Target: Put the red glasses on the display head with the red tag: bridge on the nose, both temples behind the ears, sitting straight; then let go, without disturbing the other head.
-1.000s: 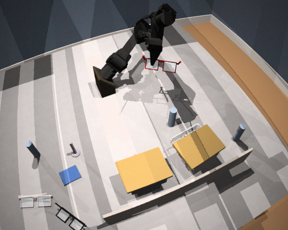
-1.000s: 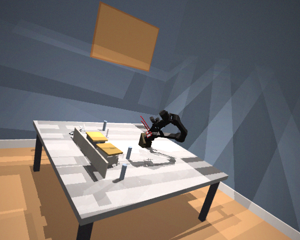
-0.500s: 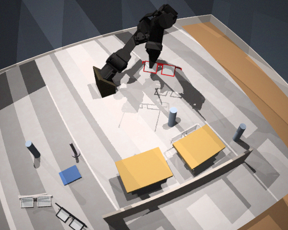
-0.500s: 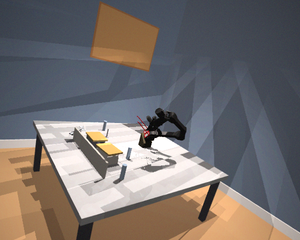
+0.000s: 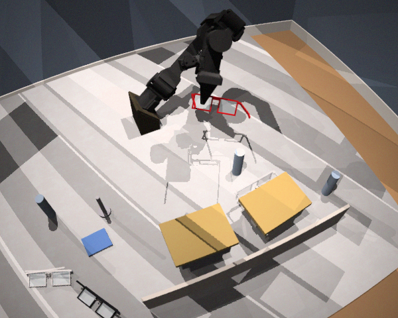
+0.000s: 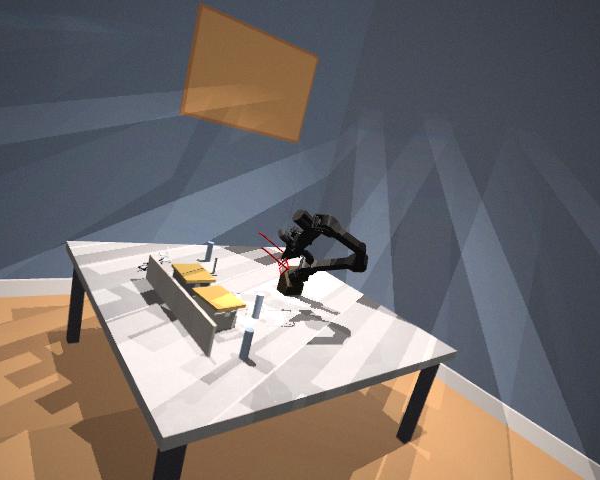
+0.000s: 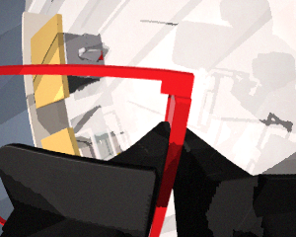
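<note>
My gripper (image 5: 203, 103) (image 6: 285, 257) (image 7: 170, 130) is shut on the red glasses (image 5: 243, 108) (image 6: 270, 241) (image 7: 113, 72), holding one side of their front frame above the table. One temple reaches left across the wrist view. A small red tag (image 7: 101, 56) (image 5: 197, 234) (image 6: 192, 272) shows beside a grey shape, apparently the tagged head, under one yellow board (image 7: 46, 69). The top and exterior views hide this head. Another yellow board (image 5: 274, 201) (image 6: 219, 298) (image 7: 60, 142) covers the other head's place; a pale glasses frame shows at its edge, but the head cannot be made out.
A long low wall (image 5: 295, 235) (image 6: 181, 304) runs beside the boards. Blue-grey posts (image 5: 237, 162) (image 5: 330, 183) (image 5: 45, 207) stand around. A thin dark stand (image 5: 103, 207), a blue tile (image 5: 96, 241), clear glasses (image 5: 61, 279) and black glasses (image 5: 86, 296) are at the left.
</note>
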{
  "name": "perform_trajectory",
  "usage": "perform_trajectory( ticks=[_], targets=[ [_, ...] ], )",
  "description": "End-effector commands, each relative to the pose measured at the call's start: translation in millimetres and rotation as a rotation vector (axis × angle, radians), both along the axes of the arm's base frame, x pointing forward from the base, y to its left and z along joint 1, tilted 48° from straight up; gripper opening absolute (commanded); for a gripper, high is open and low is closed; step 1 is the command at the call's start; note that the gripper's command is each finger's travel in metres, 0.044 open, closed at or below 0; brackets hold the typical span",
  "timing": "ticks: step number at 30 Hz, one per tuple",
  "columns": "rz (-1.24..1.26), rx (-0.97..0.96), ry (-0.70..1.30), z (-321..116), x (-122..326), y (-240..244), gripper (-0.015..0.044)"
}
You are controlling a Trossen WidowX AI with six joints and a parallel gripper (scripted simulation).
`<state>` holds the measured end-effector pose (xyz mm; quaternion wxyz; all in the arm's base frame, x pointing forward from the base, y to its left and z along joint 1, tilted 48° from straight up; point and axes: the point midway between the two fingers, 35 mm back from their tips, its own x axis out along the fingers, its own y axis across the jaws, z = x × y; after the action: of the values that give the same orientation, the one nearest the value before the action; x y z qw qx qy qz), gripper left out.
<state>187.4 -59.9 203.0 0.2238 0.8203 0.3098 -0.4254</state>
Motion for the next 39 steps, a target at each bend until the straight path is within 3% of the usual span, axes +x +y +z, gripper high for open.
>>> perform_trajectory(
  ticks=[1,39],
  targets=[
    [0.046,0.008,0.008,-7,9,-8,0.0],
    [0.452,0.172,0.042,-122,52,-63,0.0]
  ],
)
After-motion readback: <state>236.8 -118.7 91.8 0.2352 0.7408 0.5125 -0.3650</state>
